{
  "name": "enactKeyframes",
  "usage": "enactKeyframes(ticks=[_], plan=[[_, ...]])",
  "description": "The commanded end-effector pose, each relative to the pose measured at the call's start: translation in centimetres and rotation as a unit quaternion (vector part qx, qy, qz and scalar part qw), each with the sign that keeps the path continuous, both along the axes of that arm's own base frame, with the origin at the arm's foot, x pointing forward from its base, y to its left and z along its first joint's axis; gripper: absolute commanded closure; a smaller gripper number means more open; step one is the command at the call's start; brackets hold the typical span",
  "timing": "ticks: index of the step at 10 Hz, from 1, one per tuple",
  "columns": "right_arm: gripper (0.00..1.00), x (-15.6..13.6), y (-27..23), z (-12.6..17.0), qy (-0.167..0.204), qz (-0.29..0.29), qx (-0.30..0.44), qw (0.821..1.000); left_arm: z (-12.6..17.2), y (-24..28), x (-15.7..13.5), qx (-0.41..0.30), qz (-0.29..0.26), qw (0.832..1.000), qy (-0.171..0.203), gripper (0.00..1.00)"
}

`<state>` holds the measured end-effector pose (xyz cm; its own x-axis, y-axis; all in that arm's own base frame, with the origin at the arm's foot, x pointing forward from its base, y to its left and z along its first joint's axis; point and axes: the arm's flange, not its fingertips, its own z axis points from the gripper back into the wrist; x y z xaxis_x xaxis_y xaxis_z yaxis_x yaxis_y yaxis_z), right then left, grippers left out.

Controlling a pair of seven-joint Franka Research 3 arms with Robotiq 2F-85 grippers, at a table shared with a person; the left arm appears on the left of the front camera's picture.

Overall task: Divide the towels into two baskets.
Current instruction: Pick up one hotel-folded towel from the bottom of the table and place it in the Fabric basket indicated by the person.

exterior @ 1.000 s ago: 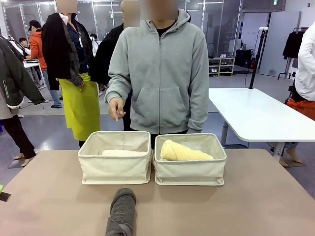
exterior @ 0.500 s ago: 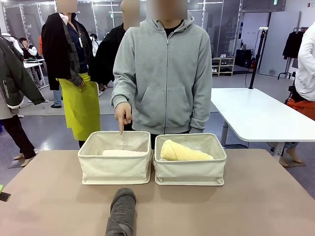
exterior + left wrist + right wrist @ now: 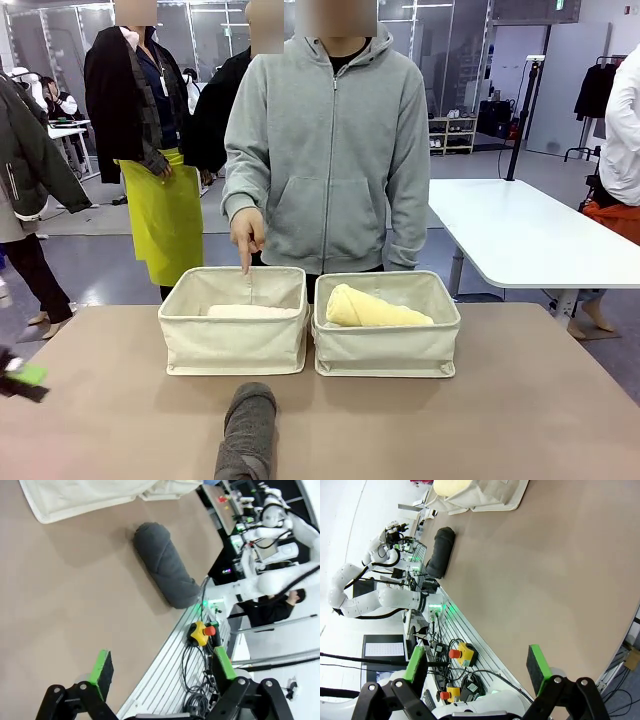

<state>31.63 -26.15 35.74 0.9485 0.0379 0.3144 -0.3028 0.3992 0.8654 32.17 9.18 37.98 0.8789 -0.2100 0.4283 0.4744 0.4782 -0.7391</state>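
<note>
Towels first: the dark grey roll [image 3: 247, 432] lies loose at bottom centre of the worktop [image 3: 520, 420], long axis running near to far, far end toward the baskets. Both grippers, left [image 3: 162, 672] and right [image 3: 477, 667], stand wide open, empty. Beyond, the person's finger [image 3: 246, 262] points into the left basket [image 3: 234, 345], so I'd judge the grey goes there, gripped across its middle; the yellow roll [image 3: 375, 308] occupies the right basket [image 3: 388, 350].
</note>
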Motion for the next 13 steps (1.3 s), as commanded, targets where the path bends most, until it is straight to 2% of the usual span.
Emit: enactKeyframes(ticks=[1,4,6,7,11,13], plan=[[0.00,-0.4,0.3,0.1,-0.001,-0.002,-0.006,1.000,0.7,-7.4,-0.4,0.063,0.033,0.997,0.026,0.00],[0.00,-0.4,0.3,0.1,-0.001,-0.002,-0.006,1.000,0.6,-14.6,0.3,0.111,0.063,0.991,0.042,0.00],[0.00,-0.4,0.3,0.1,-0.001,-0.002,-0.006,1.000,-0.7,-18.9,-0.3,0.136,0.071,0.986,0.060,0.00],[0.00,-0.4,0.3,0.1,-0.001,-0.002,-0.006,1.000,-1.7,-20.5,-0.5,0.166,0.084,0.981,0.054,0.00],[0.00,-0.4,0.3,0.1,-0.001,-0.002,-0.006,1.000,-4.4,-24.9,-1.5,0.176,0.116,0.975,0.067,0.00],[0.00,-0.4,0.3,0.1,-0.001,-0.002,-0.006,1.000,-6.2,-26.0,-1.5,0.180,0.126,0.972,0.085,0.00]])
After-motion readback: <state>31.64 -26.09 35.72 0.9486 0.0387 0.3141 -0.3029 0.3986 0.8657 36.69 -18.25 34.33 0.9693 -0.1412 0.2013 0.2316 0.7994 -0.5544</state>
